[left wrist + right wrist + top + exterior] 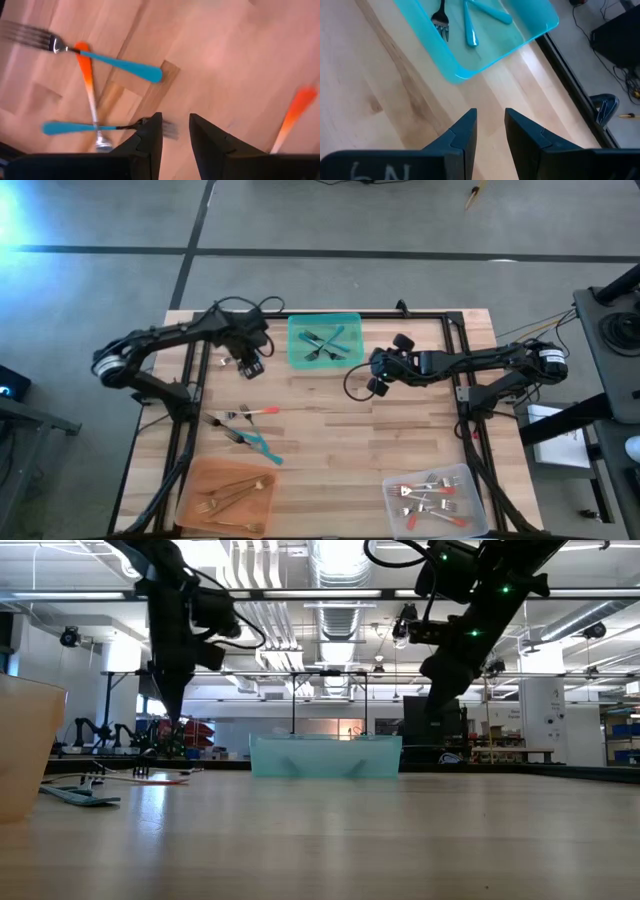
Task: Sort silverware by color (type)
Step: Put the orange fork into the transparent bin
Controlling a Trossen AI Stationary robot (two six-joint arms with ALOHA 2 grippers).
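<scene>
Loose silverware (245,425) lies in a small pile on the table's left half: teal-handled forks (122,65), a coral-handled utensil (87,80) crossing them, and another coral handle (295,112) off to one side. My left gripper (247,363) hovers above the table, on the far side of the pile, with its fingers (175,132) slightly open and empty. My right gripper (379,377) hangs beside the teal tray's (470,65) near right corner, its fingers (490,127) slightly open and empty.
The teal tray (325,342) at the far middle holds teal-handled forks. An orange tray (225,495) at the near left holds gold forks. A clear tray (435,500) at the near right holds coral-handled forks. Bare wood lies in the table's middle.
</scene>
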